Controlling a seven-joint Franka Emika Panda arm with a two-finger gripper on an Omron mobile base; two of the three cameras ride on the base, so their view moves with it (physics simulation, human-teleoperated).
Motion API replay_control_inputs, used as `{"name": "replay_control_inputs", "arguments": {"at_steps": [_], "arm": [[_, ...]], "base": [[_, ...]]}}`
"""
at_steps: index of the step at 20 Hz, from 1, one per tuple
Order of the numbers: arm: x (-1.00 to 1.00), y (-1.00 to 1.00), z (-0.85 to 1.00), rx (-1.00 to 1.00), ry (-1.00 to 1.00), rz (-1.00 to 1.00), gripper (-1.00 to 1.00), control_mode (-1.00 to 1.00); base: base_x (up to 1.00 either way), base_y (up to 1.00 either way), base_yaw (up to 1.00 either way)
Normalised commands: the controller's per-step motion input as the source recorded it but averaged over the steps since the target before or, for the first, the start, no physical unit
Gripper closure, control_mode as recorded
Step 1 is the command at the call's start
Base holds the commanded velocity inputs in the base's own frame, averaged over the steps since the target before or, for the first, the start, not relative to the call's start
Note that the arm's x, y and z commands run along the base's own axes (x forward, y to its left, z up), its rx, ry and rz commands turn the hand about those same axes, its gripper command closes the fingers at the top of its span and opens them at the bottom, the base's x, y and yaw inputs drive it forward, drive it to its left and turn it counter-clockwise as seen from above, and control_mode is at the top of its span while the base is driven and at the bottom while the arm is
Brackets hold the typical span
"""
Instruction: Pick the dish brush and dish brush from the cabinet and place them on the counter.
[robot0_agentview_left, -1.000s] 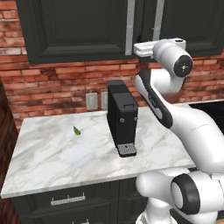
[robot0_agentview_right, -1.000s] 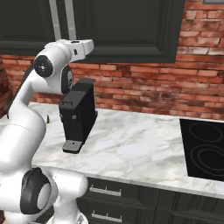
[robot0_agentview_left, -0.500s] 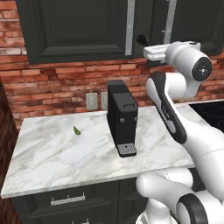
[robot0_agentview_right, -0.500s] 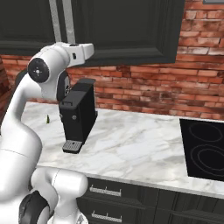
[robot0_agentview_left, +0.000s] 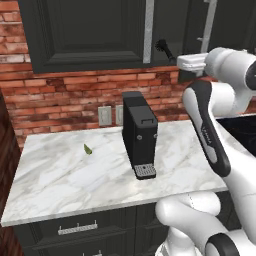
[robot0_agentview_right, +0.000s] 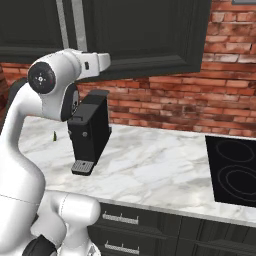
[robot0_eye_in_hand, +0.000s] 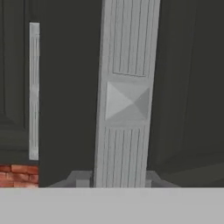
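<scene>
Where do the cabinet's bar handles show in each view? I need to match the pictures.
Left base view: handles at the top, one right of centre, one farther right.
Right base view: side by side, top left.
Hand view: one large in the middle, one thin at left.
Shared landmark: brick wall under the cabinet.

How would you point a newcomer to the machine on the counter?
Find the white marble counter under the dark wall cabinet, against the brick wall. The black coffee machine stands on it. It is the one tall boxy thing there; the green object nearby is tiny.
</scene>
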Motion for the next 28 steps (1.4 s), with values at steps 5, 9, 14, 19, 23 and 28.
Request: {"name": "replay_control_inputs", "arguments": {"at_steps": [5,9,14,19,23,28], "arm": [[-0.45,-0.16,0.00,0.00,0.06,0.00,1.00,-1.00],[-0.43,-0.16,0.00,0.00,0.03,0.00,1.00,-1.00],[-0.31,-0.11,0.00,0.00,0.00,0.00,-1.00,-1.00],[-0.04,0.00,0.00,0.00,0.00,0.00,-1.00,-1.00],[-0.28,-0.02,0.03,0.00,-0.01,-0.01,-1.00,-1.00],[-0.54,0.00,0.25,0.00,-0.11,-0.03,-1.00,-1.00]], "base": [[0.00,0.00,0.00],[0.00,0.00,0.00],[0.00,0.00,0.00],[0.00,0.00,0.00],[0.00,0.00,0.00],[0.00,0.00,0.00]]}}
